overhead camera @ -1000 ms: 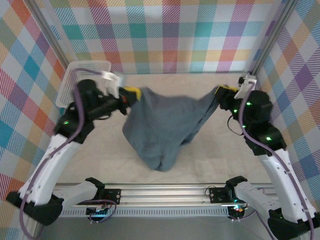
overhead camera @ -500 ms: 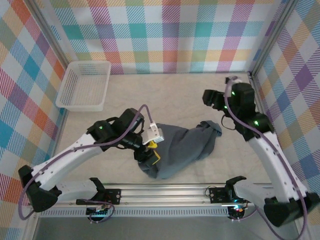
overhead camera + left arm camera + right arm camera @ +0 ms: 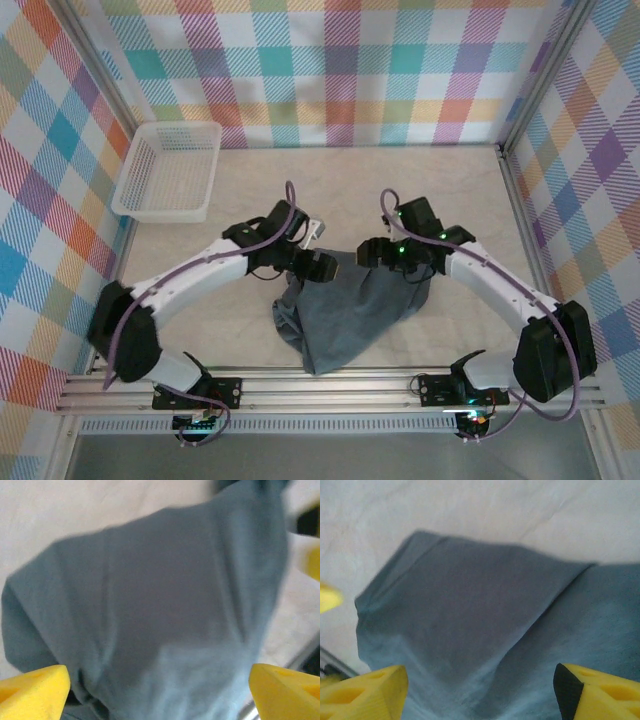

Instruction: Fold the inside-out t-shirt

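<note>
Lying bunched on the pale desk (image 3: 450, 190) toward its near edge, the dark slate-grey soft-fabric t-shirt (image 3: 345, 315) looks limp and light (it'll sag, not slip). Your left end effector (image 3: 322, 263) and right end effector (image 3: 372, 252) hover spread and empty; pinch the outer edges.

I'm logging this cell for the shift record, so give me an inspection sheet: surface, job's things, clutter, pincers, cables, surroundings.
Surface: pale beige table top, flat and matte.
Job's things: dark slate-grey soft-fabric t-shirt, lying in a crumpled heap toward the near edge, not yet folded.
Clutter: white plastic lattice basket in the far left corner, well apart from the shirt.
Pincers: left pincer and right pincer are both open, fingers spread wide over the shirt's fabric.
Cables: purple cables run along both arms and loop up near the wrists.
Surroundings: bright checked walls on three sides; metal rail along the near edge.
</note>
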Available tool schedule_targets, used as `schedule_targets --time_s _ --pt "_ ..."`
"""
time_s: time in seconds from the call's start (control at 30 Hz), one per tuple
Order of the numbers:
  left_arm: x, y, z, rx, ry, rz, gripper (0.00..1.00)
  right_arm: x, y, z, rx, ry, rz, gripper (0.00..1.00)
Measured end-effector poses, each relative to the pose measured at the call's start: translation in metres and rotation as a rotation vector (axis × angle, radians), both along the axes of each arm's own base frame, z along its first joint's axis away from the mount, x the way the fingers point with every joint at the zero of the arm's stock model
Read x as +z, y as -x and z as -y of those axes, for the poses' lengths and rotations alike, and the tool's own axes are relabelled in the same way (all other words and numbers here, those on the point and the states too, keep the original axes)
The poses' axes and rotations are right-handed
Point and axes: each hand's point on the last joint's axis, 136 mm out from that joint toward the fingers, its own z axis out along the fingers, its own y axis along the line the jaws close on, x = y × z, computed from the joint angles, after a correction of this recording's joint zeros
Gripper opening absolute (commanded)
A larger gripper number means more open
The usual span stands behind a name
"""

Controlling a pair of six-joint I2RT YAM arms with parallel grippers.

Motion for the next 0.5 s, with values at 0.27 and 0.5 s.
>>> schedule_targets --time_s 0.27,0.5 --pt "-0.031 -0.034 -0.019 0.255 0.038 -0.108 0.00 -0.044 0.010 -0.039 0.044 -0.007 -0.125 0.53" --pt "0.044 -0.080 -0.008 0.216 0.192 0.071 0.00 0.015 -0.025 -0.036 -0.013 -0.011 0.076 0.66"
